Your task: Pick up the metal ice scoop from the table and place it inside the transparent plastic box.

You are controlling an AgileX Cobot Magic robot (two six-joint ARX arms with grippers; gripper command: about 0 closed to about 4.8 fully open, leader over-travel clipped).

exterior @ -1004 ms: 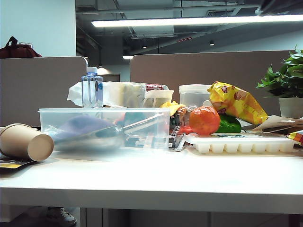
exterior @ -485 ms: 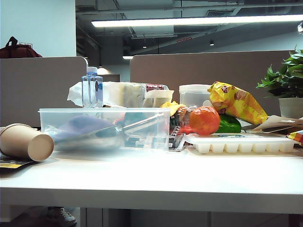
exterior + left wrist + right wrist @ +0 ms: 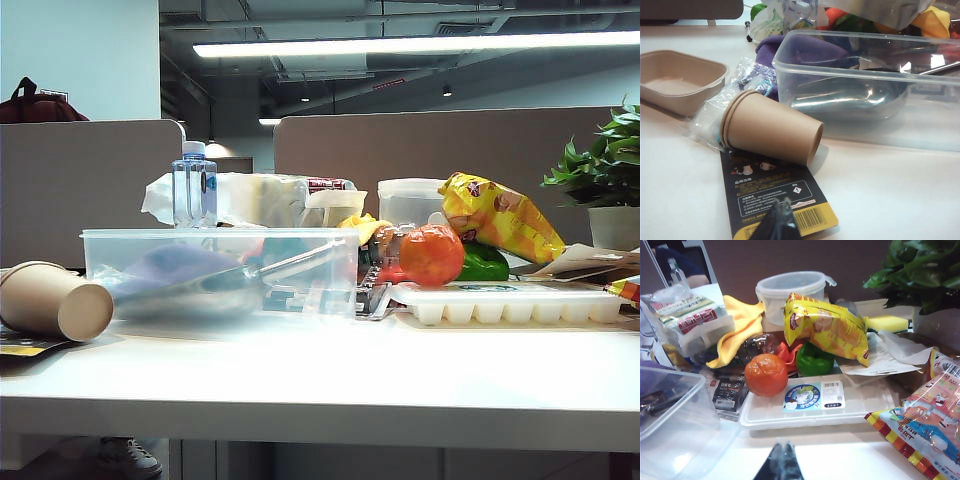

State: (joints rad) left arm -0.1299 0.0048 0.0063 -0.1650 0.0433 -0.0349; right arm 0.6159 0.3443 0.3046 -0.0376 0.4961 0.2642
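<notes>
Metal ice scoop point(image 3: 190, 290) lengthwise inside transparent plastic box point(image 3: 220, 240), handle rightward; both hands point(image 3: 776, 225) point(image 3: 781, 465) shut, apart.

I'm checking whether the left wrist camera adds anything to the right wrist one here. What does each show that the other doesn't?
Only the left wrist view shows the metal ice scoop lying inside the transparent plastic box, a tipped paper cup, a beige tray and the shut left gripper. Only the right wrist view shows the white ice cube tray, orange ball, green pepper, yellow snack bag and the shut right gripper. Both show the box.
</notes>
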